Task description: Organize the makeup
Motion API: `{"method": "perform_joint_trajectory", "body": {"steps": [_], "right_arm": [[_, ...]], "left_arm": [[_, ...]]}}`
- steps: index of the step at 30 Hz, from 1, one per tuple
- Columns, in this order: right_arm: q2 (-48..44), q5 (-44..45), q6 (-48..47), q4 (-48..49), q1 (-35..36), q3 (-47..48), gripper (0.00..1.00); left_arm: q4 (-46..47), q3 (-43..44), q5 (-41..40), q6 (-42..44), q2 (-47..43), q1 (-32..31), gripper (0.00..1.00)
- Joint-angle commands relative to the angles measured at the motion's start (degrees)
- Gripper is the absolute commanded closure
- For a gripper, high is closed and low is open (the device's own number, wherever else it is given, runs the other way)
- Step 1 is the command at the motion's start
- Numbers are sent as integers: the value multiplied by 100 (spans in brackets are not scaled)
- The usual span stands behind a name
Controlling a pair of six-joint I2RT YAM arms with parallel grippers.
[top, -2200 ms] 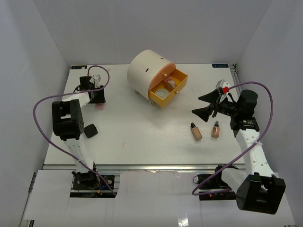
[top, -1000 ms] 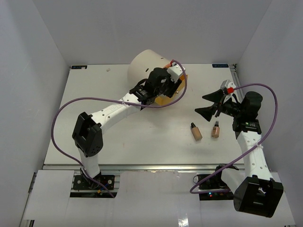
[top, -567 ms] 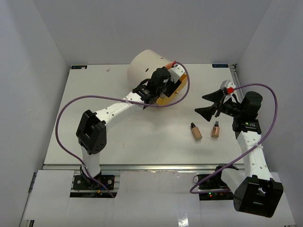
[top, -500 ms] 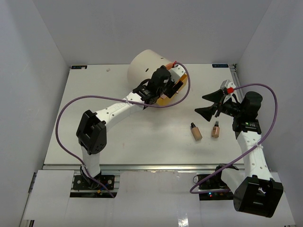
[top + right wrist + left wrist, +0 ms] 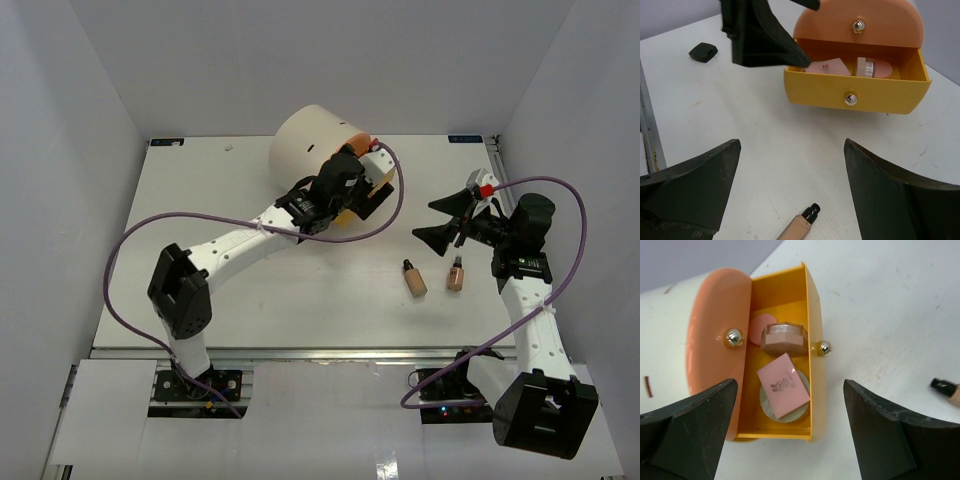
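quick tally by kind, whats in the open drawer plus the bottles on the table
tan bottles: 2
pink square compact: 1
small jar: 1
round compacts: 2
total: 6

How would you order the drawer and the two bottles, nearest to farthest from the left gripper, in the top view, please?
1. Drawer: pulled open, directly beneath the open left gripper.
2. Left bottle: lying off to the right, closer to the arm bases.
3. Right bottle: beside the left bottle, farther right still.
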Motion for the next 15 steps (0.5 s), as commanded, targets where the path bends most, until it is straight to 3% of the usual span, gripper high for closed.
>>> {"method": "perform_joint_trajectory", "body": {"steps": [1,4,9,15], "right_arm": [[127,264,-44,74,-17,-40,9],[211,478,-15,3,-9,-26,7],[211,975,-9,-93,132,37,4],[716,2345,-531,-839,855,521,0]], "left_arm": [[141,-830,626,-956,-1782,300,2],[205,-1717,1423,-1705,-2691,762,2],[659,-3184,2734,-2647,-3831,2116,2],[709,-4075,2658,-2724,-4285,2309,2]]}}
